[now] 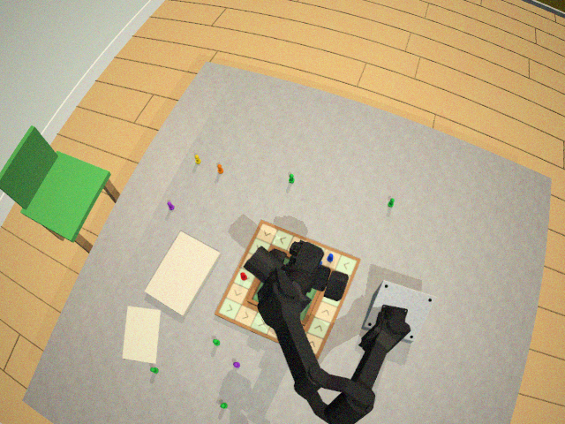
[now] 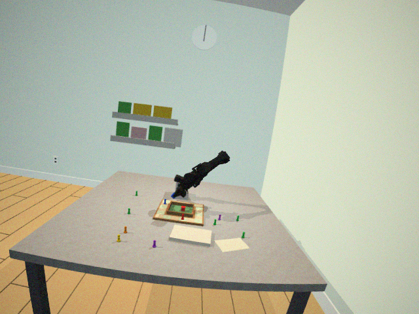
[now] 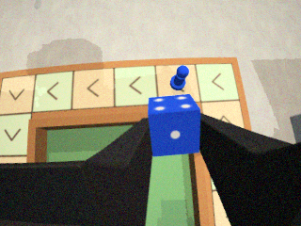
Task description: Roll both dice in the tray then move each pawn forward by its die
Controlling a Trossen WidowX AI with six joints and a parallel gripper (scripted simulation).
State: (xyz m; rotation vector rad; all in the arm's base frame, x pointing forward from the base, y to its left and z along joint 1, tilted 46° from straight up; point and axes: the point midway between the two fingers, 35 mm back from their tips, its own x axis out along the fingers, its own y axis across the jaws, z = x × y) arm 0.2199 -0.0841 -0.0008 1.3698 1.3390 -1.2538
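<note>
My gripper [image 3: 172, 122] [image 2: 175, 193] is shut on the blue die [image 3: 175, 124] [image 2: 173, 195]. It holds the die in the air over the far edge of the game board [image 1: 237, 291] [image 2: 158, 214] [image 3: 63, 88], near the rim of the green tray [image 2: 174, 208] [image 3: 75, 145] in the board's middle. The blue pawn [image 1: 329, 257] [image 2: 165, 201] [image 3: 180, 75] stands on an arrow square just beyond the die. The red die [image 2: 182, 207] lies in the tray; in the overhead view my arm hides it. The red pawn [image 1: 243, 276] [image 2: 182, 216] stands on a square on the left side of the board.
A cream box [image 1: 182, 271] and a paper sheet [image 1: 141, 333] lie left of the board. Spare pawns stand around: green [image 1: 290, 177] [image 1: 391, 201], yellow [image 1: 197, 158], orange [image 1: 220, 169], purple [image 1: 170, 206]. The arm's base plate [image 1: 410, 296] is at the right. A green chair [image 1: 49, 186] stands beside the table.
</note>
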